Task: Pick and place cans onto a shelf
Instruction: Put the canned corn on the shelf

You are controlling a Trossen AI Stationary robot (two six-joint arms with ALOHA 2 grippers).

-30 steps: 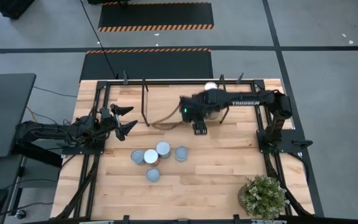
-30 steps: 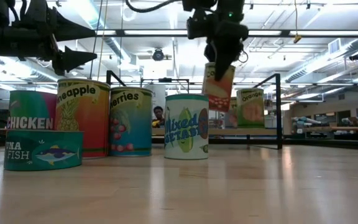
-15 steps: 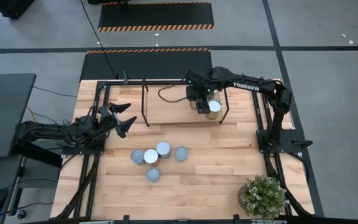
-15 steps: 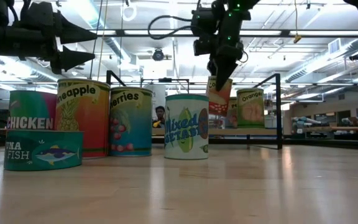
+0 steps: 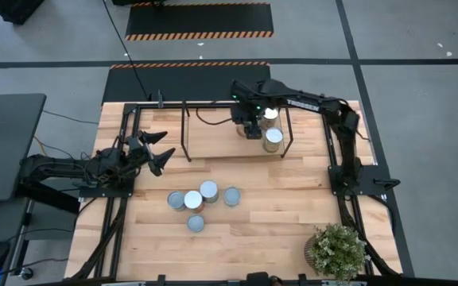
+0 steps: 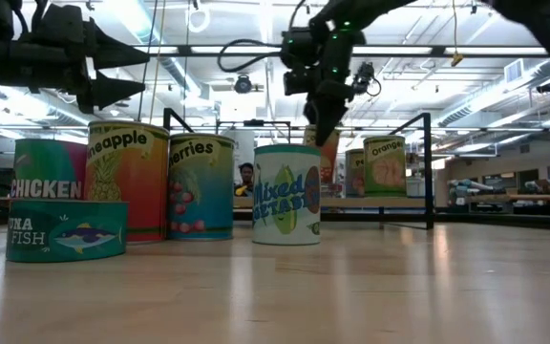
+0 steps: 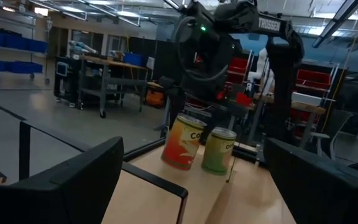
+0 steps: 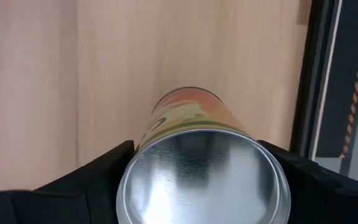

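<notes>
- On the table seen from above, the right gripper [image 5: 252, 127] reaches over the shelf [image 5: 213, 143], a light wooden board inside thin black posts. One can [image 5: 273, 137] already stands on the shelf just beside it, and another [image 5: 269, 114] sits behind the arm. Five cans [image 5: 208, 191] wait clustered on the tabletop, well apart from the shelf. The left gripper [image 5: 159, 151] waits near the table's left edge, fingers spread and empty.
- At table height, the right gripper [image 6: 325, 107] hangs over the shelf behind the near row of cans, with an orange can [image 6: 327, 153] below it; a near can hides the orange can's base.
- From the left wrist camera, the orange can [image 7: 183, 142] hangs tilted under the right gripper, beside a green can [image 7: 218, 149], seemingly just off the board.
- From the right wrist camera, both dark fingers [image 8: 98, 180] clamp the sides of the orange can [image 8: 201, 165] over the shelf board.
- Judgement: this is the placing step. The next move calls for bringing the can upright, lowering it onto the board, then letting go without nudging its neighbour.
</notes>
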